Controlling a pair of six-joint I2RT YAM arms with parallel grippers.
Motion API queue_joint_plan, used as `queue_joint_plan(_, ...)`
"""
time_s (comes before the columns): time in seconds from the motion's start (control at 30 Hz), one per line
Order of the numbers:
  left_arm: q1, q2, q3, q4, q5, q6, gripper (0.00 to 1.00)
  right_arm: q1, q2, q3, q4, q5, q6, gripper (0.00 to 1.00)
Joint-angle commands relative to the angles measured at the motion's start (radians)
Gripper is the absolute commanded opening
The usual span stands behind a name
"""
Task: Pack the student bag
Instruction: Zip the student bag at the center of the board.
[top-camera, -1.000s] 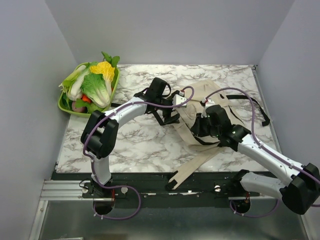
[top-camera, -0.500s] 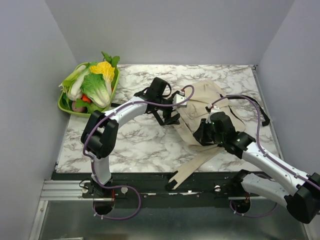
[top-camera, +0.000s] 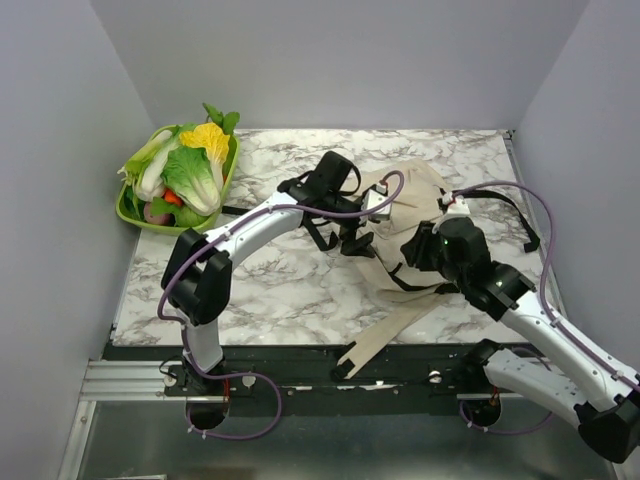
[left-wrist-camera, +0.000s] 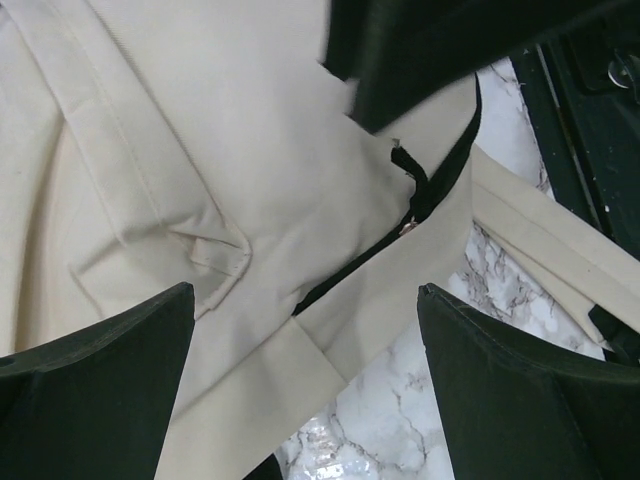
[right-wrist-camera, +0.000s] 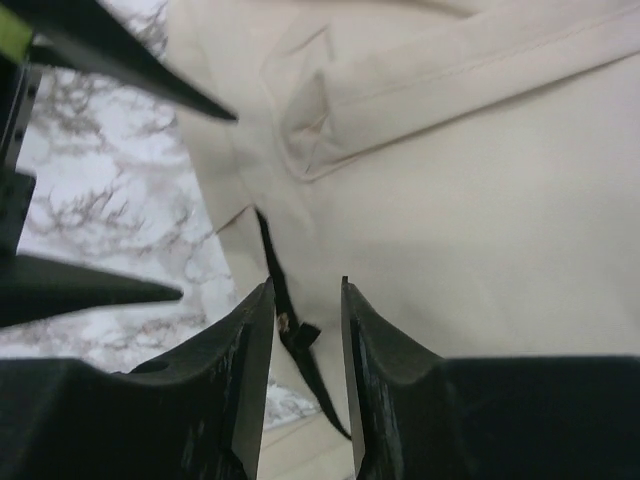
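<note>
The student bag (top-camera: 405, 200) is a beige cloth backpack lying flat on the marble table, right of centre. It fills the left wrist view (left-wrist-camera: 200, 130) and the right wrist view (right-wrist-camera: 470, 200). My left gripper (top-camera: 355, 240) hangs over its left edge, jaws wide open and empty (left-wrist-camera: 305, 290), above the black zipper (left-wrist-camera: 425, 195). My right gripper (top-camera: 413, 250) is high over the middle of the bag. Its jaws stand narrowly open (right-wrist-camera: 305, 290), with the black zipper pull (right-wrist-camera: 297, 335) well below them, not pinched.
A green basket (top-camera: 128, 212) full of leafy vegetables stands at the table's back left. Long beige straps (top-camera: 385, 335) trail from the bag over the front edge. A black strap (top-camera: 510, 205) lies toward the right wall.
My left gripper has moved right, further over the bag. My right gripper dipped toward the front, then came back up over the middle of the bag. The cloth has shifted.
</note>
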Motion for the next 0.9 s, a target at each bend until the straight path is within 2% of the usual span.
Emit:
queue_joint_plan(0.0,-0.05,-0.015,0.003,-0.047,0.031,0.019,0.99,-0.052,0.071,0.114,-0.097,0.193,0.01,0.39)
queue_joint_plan(0.1,-0.076,-0.009,-0.009,-0.043,0.024,0.018,0.99,-0.104,0.1,0.136,-0.125,0.207,0.034,0.31)
queue_joint_plan(0.17,-0.084,-0.008,-0.02,-0.02,0.021,0.005,0.99,-0.121,0.096,0.133,-0.103,0.134,0.024,0.37)
queue_joint_plan(0.2,-0.084,-0.005,-0.023,-0.015,0.022,0.005,0.99,-0.121,0.087,0.126,-0.1,0.116,0.016,0.52)
queue_joint_plan(0.27,-0.084,0.003,-0.02,-0.018,0.027,0.034,0.99,-0.121,0.071,0.1,-0.108,0.104,0.031,0.54)
queue_joint_plan(0.33,-0.085,0.012,-0.018,-0.049,0.027,0.096,0.99,-0.121,0.038,0.067,-0.119,0.118,0.05,0.66)
queue_joint_plan(0.37,-0.085,0.017,-0.02,-0.096,0.025,0.184,0.99,-0.125,0.027,0.057,-0.123,0.119,0.057,0.75)
queue_joint_plan(0.4,-0.085,0.024,-0.02,-0.124,0.021,0.223,0.99,-0.129,0.012,0.048,-0.122,0.103,0.062,0.92)
queue_joint_plan(0.43,-0.085,0.029,-0.02,-0.153,0.013,0.264,0.99,-0.131,-0.008,0.039,-0.119,0.086,0.068,1.0)
queue_joint_plan(0.5,-0.085,0.04,-0.032,-0.199,-0.021,0.333,0.99,-0.132,-0.019,0.013,-0.097,0.031,0.071,1.0)
queue_joint_plan(0.63,-0.093,0.043,-0.076,-0.172,-0.067,0.386,0.99,-0.132,0.001,-0.027,-0.067,-0.057,0.086,0.98)
queue_joint_plan(0.67,-0.097,0.044,-0.095,-0.147,-0.079,0.393,0.96,-0.132,-0.001,-0.035,-0.05,-0.071,0.091,0.94)
queue_joint_plan(0.7,-0.107,0.044,-0.102,-0.132,-0.088,0.398,0.94,-0.132,-0.007,-0.045,-0.042,-0.089,0.097,0.85)
queue_joint_plan(0.73,-0.11,0.046,-0.109,-0.116,-0.105,0.395,0.92,-0.132,-0.011,-0.05,-0.034,-0.098,0.105,0.82)
queue_joint_plan(0.8,-0.113,0.055,-0.107,-0.089,-0.113,0.389,0.82,-0.132,-0.025,-0.064,-0.014,-0.127,0.112,0.74)
queue_joint_plan(0.87,-0.114,0.058,-0.107,-0.055,-0.11,0.36,0.73,-0.132,-0.031,-0.073,0.002,-0.15,0.12,0.7)
